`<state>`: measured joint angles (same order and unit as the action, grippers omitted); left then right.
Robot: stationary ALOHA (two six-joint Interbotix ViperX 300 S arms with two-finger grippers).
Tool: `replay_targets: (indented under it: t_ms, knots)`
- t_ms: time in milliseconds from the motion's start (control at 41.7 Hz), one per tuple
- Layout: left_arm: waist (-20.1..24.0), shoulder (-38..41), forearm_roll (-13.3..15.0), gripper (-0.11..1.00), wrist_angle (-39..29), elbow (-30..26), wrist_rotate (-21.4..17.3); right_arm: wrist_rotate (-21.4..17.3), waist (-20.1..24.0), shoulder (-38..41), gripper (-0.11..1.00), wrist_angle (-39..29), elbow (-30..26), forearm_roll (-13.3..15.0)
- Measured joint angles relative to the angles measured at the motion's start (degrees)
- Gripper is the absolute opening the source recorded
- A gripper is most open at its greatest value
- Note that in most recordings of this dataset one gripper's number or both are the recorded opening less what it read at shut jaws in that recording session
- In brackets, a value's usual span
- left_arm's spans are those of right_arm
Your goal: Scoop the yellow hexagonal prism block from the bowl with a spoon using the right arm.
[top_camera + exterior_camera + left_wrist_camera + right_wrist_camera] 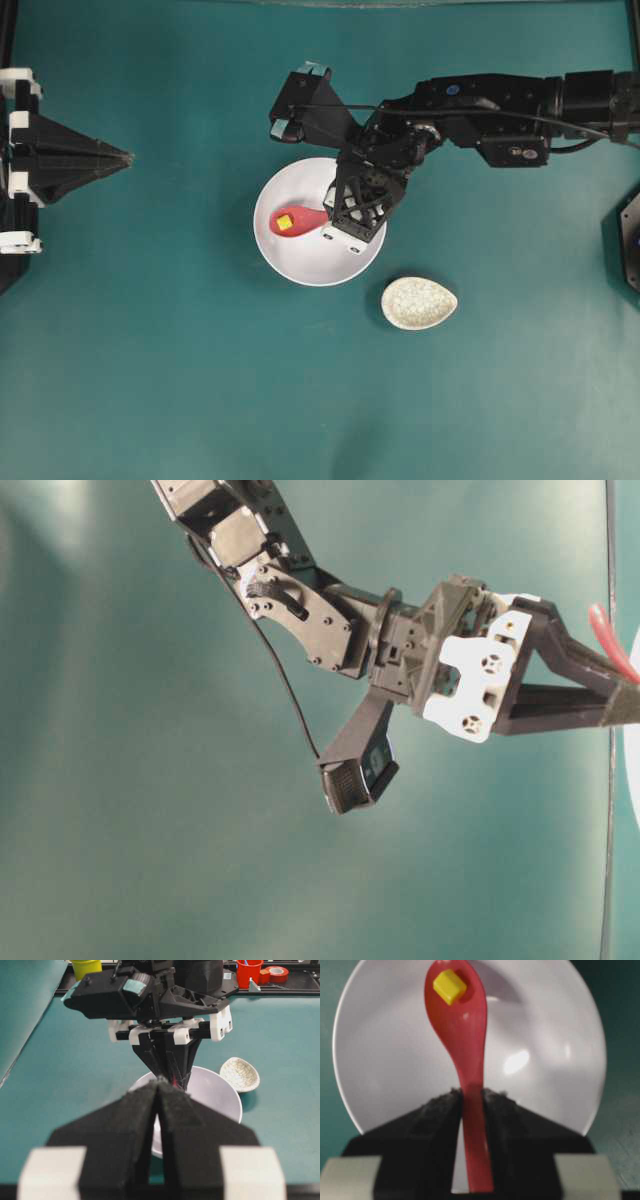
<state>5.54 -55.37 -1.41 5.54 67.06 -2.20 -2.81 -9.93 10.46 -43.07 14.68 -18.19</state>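
Right gripper [470,1097]: clamped on the spoon [462,1050] handle — over the bowl [300,262].
Block [449,986]: sits in the scoop, above the bowl.
Left gripper [159,1091]: closed, empty — well apart from the bowl.

1. We see a teal table [150,380] filling the overhead view, evenly lit.
2. Along its far edge, in the left wrist view, runs a black rail [295,982].
3. There stand a yellow-green cup [86,967], a red cup [249,972] and a red tape roll [276,973].
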Motion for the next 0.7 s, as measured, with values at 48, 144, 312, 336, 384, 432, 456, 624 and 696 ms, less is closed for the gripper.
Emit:
replay_targets:
  t_ms: [48, 144, 312, 336, 384, 432, 456, 624, 696]
  knots:
    - [0.0, 0.0, 0.0, 0.0, 0.0, 0.1, 0.0, -0.3, -0.1, -0.1, 0.22, 0.1, 0.4, 0.0]
    - [0.0, 0.0, 0.0, 0.0, 0.0, 0.1, 0.0, -0.5, -0.1, -0.8, 0.22, 0.9, 1.1, -0.2]
    - [0.0, 0.0, 0.0, 0.0, 0.0, 0.1, 0.0, -0.7, -0.1, -2.8, 0.05, 2.6, 3.1, -0.8]
    - [0.0, 0.0, 0.0, 0.0, 0.0, 0.1, 0.0, -0.8, -0.1, -3.2, 0.05, 3.0, 3.4, -1.0]
    - [0.0, 0.0, 0.0, 0.0, 0.0, 0.0, 0.0, -1.0, 0.0, -3.7, 0.05, 3.6, 4.4, -1.3]
    - [0.0, 0.0, 0.0, 0.0, 0.0, 0.1, 0.0, -1.1, -0.1, -4.2, 0.05, 4.0, 5.2, -1.6]
    - [0.0, 0.0, 0.0, 0.0, 0.0, 0.1, 0.0, -1.1, -0.1, -4.5, 0.05, 4.3, 5.4, -1.8]
    - [-0.1, 0.0, 0.0, 0.0, 0.0, 0.1, 0.0, -1.1, -0.1, -6.2, 0.05, 6.0, 7.3, -2.5]
    - [0.0, 0.0, 0.0, 0.0, 0.0, 0.1, 0.0, -1.2, 0.0, -7.0, 0.05, 6.4, 7.6, -2.5]
